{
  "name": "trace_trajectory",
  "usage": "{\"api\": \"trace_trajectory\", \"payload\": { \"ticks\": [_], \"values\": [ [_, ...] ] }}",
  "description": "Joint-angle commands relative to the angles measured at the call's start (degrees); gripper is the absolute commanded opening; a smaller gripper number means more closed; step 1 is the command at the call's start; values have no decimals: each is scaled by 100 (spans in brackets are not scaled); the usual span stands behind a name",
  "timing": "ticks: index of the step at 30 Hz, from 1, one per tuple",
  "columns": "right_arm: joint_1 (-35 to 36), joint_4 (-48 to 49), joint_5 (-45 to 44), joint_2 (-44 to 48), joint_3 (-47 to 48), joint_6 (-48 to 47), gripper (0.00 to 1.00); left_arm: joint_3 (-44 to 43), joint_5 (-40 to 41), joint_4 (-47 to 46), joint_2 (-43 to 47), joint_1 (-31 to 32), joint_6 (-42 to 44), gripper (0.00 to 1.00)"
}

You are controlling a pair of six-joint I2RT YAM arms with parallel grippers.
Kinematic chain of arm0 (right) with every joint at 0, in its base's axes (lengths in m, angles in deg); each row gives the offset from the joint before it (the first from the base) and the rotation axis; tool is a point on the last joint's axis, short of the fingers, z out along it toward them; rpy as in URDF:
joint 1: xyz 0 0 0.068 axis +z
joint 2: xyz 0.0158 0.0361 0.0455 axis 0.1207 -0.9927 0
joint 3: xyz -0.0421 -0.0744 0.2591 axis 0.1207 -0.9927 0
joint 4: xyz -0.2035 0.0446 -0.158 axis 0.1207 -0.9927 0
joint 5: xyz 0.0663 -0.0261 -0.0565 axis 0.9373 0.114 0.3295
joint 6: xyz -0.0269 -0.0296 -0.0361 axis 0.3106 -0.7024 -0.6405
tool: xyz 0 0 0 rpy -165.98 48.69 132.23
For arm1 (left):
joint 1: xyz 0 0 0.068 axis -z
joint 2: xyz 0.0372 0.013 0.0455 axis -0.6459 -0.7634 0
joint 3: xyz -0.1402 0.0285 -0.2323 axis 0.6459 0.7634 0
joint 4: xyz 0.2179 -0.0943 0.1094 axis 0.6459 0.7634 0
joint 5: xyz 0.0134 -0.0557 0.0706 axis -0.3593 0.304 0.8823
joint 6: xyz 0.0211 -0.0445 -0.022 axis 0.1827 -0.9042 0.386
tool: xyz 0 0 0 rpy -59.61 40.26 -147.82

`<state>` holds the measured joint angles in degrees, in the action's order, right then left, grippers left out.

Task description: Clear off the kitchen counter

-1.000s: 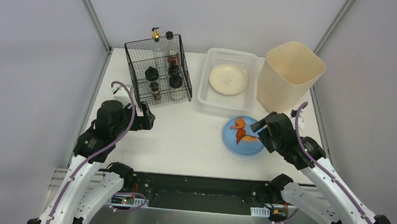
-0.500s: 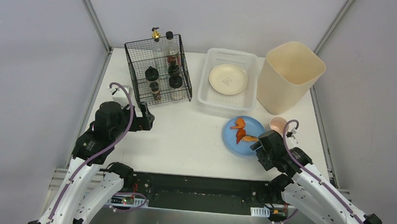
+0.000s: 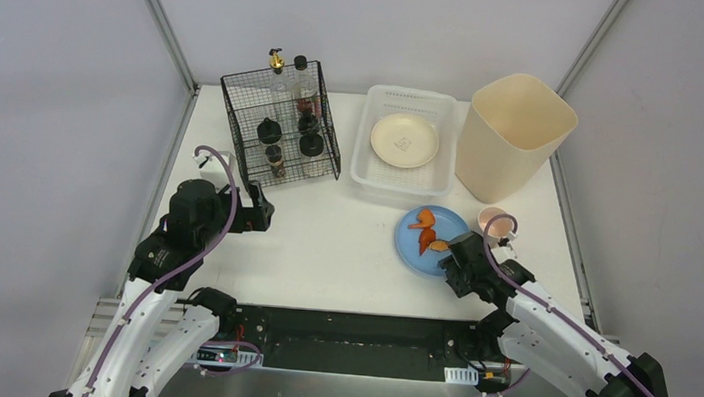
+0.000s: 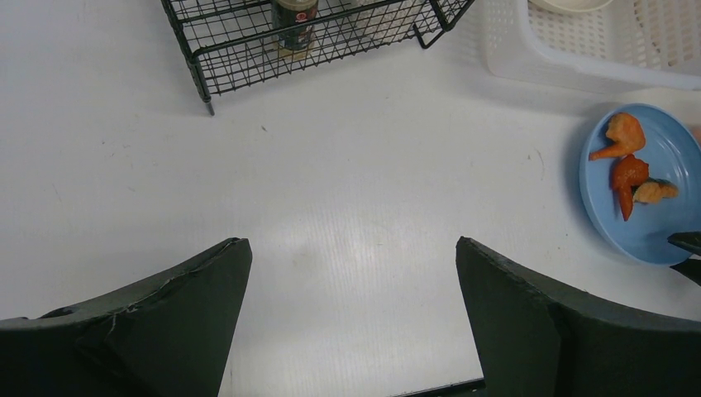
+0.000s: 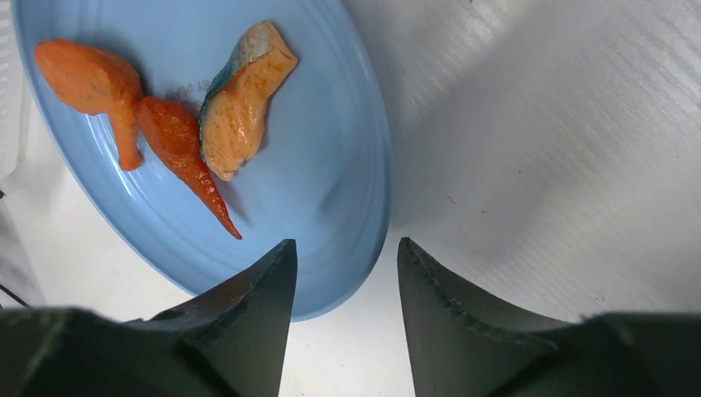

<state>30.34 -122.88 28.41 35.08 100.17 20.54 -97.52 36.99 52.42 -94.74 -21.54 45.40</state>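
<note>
Plate pickup, by the look of it the step in hand. From above: blue plate [image 3: 426, 248] at about 4 o'clock on the kitchen counter [image 3: 328, 243], a plain white tabletop, carrying a salmon piece [image 5: 244, 103] and orange scraps [image 5: 91, 78]. Right gripper [image 5: 343, 252] set low at the plate's 5 o'clock rim, jaws roughly half apart, the rim's edge lying in the gap, no clamp on it visible yet. Left gripper [image 4: 351, 244] at 9 o'clock, jaws spread wide, holding nothing, hovering over bare counter just short of the wire rack [image 3: 280, 122].

Next move, probably: pinch down on the rim, then lift, keeping the plate level against sliding food. Thin, slick-looking rim, so likely to slip out of a shallow bite.

Around:
- Wire rack at 11 o'clock, bottles and jars inside.
- White slotted basket [image 3: 394, 193] at 1 o'clock, holding a cream plate [image 3: 404, 139].
- Tall beige bin [image 3: 506, 143] at 2 o'clock.
- Small pink cup [image 3: 495, 222] just beside the blue plate at its 2 o'clock, close to the right arm's likely path toward bin or basket, and easy to knock.
</note>
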Motion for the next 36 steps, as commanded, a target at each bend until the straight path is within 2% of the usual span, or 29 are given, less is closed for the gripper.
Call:
{"api": "trace_trajectory", "payload": {
  "ticks": [1,10,15,17,26,36],
  "values": [
    [23,370,-169,-55,-193,207,48,-17,94,-79,-66,-22,-30,99],
    [17,812,-67,-399,-416,228,37,-26,120,-79,-187,-18,-32,99],
    [17,801,-152,-320,-458,227,13,-28,154,-70,-190,-17,-30,99],
    [17,761,-175,-244,-479,230,0,-30,164,-63,-205,-20,-30,99],
    [30,323,28,206,-176,-163,0,-40,173,-57,-276,-16,-21,99],
    [43,228,1137,349,466,-805,0,-47,187,-62,-310,-20,-21,99]
  ]
}}
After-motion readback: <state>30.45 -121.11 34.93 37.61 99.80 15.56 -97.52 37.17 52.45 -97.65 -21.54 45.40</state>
